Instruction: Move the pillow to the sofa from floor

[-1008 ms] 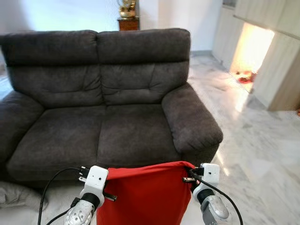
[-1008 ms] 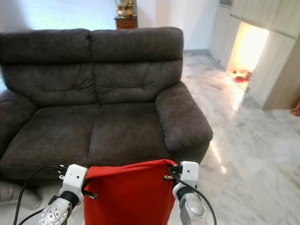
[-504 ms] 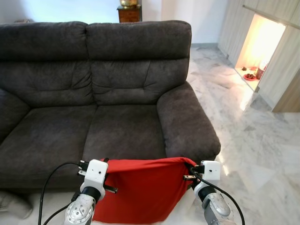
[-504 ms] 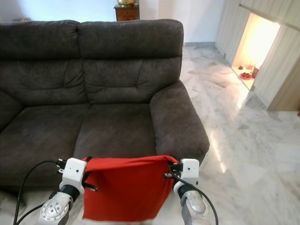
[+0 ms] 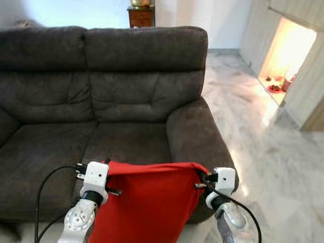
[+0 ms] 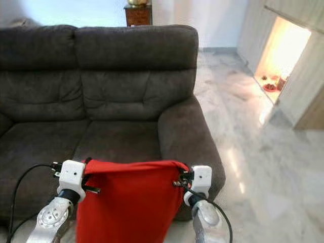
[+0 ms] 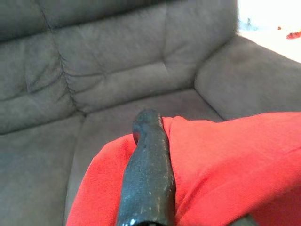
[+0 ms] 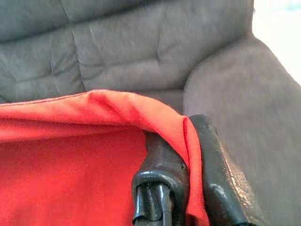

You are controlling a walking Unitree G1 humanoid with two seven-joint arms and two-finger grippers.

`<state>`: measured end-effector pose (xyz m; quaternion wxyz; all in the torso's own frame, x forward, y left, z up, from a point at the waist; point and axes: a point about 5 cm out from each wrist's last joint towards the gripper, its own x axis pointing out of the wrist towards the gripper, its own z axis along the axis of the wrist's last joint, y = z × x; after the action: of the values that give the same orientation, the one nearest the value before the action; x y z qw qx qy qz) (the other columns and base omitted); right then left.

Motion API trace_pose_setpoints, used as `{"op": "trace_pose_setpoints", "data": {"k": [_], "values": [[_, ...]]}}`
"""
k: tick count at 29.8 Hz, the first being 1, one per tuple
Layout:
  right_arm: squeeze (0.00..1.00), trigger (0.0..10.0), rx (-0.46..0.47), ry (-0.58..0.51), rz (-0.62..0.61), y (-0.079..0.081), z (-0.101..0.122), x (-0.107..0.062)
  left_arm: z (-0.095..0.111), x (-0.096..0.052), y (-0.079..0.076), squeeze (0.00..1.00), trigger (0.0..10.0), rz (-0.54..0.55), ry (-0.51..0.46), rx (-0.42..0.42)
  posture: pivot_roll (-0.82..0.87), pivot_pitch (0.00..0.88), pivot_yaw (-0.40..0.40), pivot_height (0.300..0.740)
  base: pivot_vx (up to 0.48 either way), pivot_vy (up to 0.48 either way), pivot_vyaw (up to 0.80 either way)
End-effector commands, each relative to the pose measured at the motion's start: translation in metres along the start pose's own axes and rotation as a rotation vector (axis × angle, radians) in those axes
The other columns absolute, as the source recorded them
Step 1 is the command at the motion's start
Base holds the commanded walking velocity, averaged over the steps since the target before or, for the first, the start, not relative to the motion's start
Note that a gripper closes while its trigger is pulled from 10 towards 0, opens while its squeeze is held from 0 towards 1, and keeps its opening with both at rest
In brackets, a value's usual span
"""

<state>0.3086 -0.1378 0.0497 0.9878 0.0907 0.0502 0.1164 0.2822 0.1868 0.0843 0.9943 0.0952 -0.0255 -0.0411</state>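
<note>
A red pillow (image 5: 144,202) hangs between my two arms, stretched by its top corners in front of the dark grey sofa (image 5: 126,96). My left gripper (image 5: 107,171) is shut on its top left corner, one black finger (image 7: 148,174) lying over the red cloth. My right gripper (image 5: 199,178) is shut on the top right corner, the fabric edge pinched between its fingers (image 8: 162,162). The pillow's top edge is level with the front of the right seat cushion (image 5: 129,144).
The sofa's right armrest (image 5: 195,136) stands close to my right arm. White marble floor (image 5: 263,152) stretches to the right, toward a lit opening (image 5: 288,55) in the wall. A wooden cabinet (image 5: 142,15) stands behind the sofa.
The camera has come nearer the sofa. The pillow is held higher than half a second ago, its top edge now before the seat cushion. Both grippers keep their hold.
</note>
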Motion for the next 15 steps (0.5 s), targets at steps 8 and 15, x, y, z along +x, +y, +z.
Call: {"op": "trace_pose_setpoints", "data": {"k": [8,15], "values": [[0.0,10.0,-0.007,-0.317,0.128,0.027,0.085,0.025,0.069,0.016,0.067,0.0,10.0,0.228,-0.236,0.035,0.19,0.0,0.012,0.74,0.418,0.0,0.6],[0.0,10.0,0.005,-0.431,0.17,0.042,0.128,0.033,0.111,0.022,0.09,0.0,10.0,0.276,-0.347,0.044,0.19,0.0,0.014,0.74,0.431,0.0,0.23]]}}
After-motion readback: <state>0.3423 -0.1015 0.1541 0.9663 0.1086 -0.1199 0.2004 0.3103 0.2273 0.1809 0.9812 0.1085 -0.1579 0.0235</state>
